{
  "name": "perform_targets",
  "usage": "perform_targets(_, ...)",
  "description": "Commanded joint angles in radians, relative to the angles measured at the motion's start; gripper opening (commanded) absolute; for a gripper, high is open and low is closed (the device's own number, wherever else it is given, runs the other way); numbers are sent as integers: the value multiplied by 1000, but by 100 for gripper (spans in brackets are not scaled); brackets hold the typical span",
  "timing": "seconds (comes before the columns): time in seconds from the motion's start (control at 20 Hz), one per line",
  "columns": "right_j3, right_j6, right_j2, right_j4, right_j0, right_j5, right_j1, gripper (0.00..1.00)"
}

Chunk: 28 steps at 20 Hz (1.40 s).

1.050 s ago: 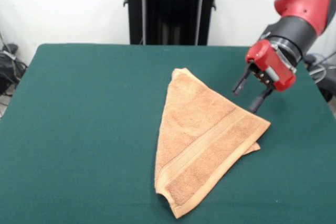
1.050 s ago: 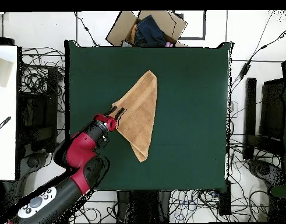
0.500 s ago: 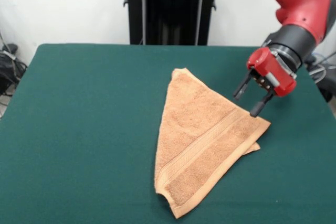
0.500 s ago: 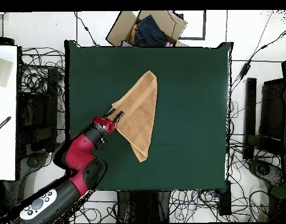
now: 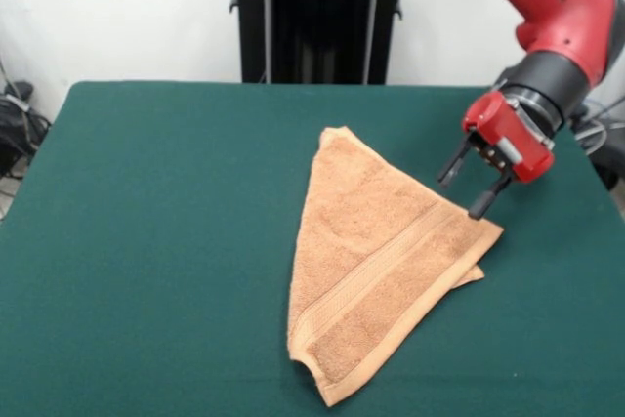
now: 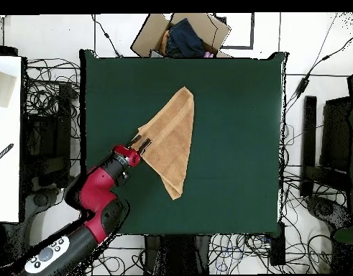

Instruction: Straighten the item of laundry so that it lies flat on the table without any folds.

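- The towel (image 5: 376, 261) lies on the green counter (image 5: 156, 241), a little to the picture's right of centre in the front view, folded corner to corner into a triangle of two layers.
- One point of the triangle faces the counter's far side, one hangs near the front edge, and the third sticks out toward the end effector (image 5: 466, 186).
- The end effector's fingers stand apart and hold nothing; its tips hover just above and beside that third corner, tilted down toward it.
- In the overhead view the end effector (image 6: 141, 141) sits at the towel's (image 6: 173, 136) edge nearest the arm, which agrees.
- The step in hand, as I judge it, is picking up the top layer at this corner so the fold can be opened.
- To do it well, come down on the very tip, where the upper layer (image 5: 485, 231) overhangs the lower one (image 5: 473, 276) showing beneath it.
- Close on the upper layer alone; catching both would drag the whole towel without unfolding it.
- Keep the pinch shallow, so the fingers do not press the cloth into the felt and bunch it.
- Then lift only enough to clear the lower layer and carry the corner across the long folded edge, away from the triangle.
- Terry cloth clings to itself, so a slow peel should stop the bottom layer from following.
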State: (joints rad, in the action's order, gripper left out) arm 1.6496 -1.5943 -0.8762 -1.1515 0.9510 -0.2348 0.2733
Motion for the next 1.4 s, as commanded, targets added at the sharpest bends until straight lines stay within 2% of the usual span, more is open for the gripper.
perform_targets(0.05,-54,-232,130,-96,18,84,50,100)
perform_targets(0.3,-62,-224,55,-218,80,192,125,100)
perform_targets(0.5,-61,-250,16,-246,111,255,148,100)
perform_targets(0.75,-84,-329,-61,-234,133,351,198,100)
perform_targets(1.0,-139,-484,-188,-172,149,505,275,100)
perform_targets(1.4,-175,-568,-228,-109,144,552,293,100)
